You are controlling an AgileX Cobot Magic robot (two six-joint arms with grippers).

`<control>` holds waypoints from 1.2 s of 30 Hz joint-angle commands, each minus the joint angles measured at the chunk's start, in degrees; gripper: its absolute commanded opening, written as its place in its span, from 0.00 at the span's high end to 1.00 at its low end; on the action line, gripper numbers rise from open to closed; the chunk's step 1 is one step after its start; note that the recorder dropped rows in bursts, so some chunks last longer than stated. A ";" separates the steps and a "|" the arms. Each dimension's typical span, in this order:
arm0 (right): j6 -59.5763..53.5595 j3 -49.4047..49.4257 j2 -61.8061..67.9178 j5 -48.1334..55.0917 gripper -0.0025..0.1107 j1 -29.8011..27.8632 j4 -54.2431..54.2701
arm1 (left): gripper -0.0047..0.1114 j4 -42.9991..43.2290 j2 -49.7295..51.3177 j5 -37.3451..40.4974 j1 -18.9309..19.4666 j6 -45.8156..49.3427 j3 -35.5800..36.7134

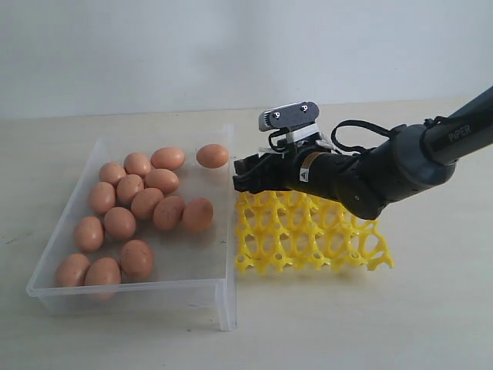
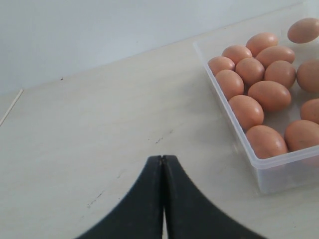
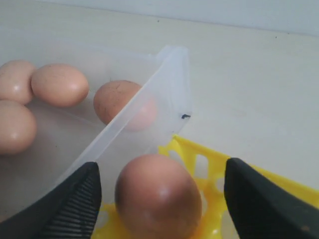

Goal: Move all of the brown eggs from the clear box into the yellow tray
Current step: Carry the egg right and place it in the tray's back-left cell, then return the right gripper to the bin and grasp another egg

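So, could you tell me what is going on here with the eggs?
The right arm's fingers stand open on either side of one brown egg, with a gap on each side. That egg sits in the yellow tray, at the edge next to the clear box. The tray cups that show elsewhere are empty. The other eggs are all in the box. The left arm's fingers are shut over the table beside the box, holding nothing.

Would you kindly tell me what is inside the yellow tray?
One brown egg sits in a cup near the clear box, between the right end effector's open jaws. The arm covers the yellow tray's rear cups, so their contents are hidden.
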 commanded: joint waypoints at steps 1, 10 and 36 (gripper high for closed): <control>0.22 -0.40 -4.52 7.45 0.38 -0.39 -0.41 | 0.96 0.00 -0.35 -0.43 -0.11 -0.32 -0.23; -2.25 -12.42 -21.54 56.13 0.38 3.74 6.48 | 0.96 0.00 -0.35 -0.43 -0.11 -0.32 -0.23; 3.46 -56.09 10.63 96.87 0.41 12.28 29.18 | 0.96 0.00 -0.35 -0.43 -0.11 -0.32 -0.23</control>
